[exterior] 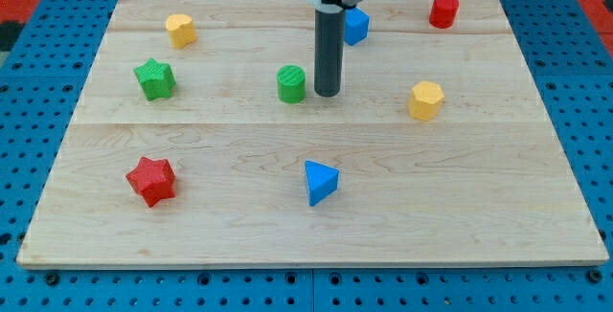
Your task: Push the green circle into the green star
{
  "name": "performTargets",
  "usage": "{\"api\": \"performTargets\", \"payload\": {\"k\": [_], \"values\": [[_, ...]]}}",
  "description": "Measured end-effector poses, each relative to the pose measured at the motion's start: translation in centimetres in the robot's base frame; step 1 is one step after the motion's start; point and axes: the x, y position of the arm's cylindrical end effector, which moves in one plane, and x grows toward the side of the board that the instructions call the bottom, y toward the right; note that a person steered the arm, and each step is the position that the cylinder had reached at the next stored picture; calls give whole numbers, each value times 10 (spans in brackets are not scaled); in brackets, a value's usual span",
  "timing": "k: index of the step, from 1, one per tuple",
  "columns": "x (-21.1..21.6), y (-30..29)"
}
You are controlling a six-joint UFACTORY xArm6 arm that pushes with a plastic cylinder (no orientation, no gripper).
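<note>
Green circle (291,83): stands upright on the wooden board (460,216), a little above the frame's centre and slightly left of it.
Green star (154,78): sits in the left part of the frame, level with the circle and well apart from it; bare wood lies between them.
Tip (328,94): the rod's lower end rests just beside the circle on its right; whether it touches cannot be told.
Claw: none fitted; the arm ends in a plain rod, so nothing opens or closes.
Step in hand: the tip appears lined up behind the circle, opposite the star.
Next move: probably a straight push toward the frame's left, kept centred so the circle does not slip off sideways.
Bystanders: yellow block (180,30) upper left, red star (151,180) lower left, both off the path.
</note>
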Motion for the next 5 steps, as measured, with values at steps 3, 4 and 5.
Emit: {"api": "performTargets", "payload": {"k": [3,4,5], "values": [[-43,-80],[-62,-84],[-62,-106]]}}
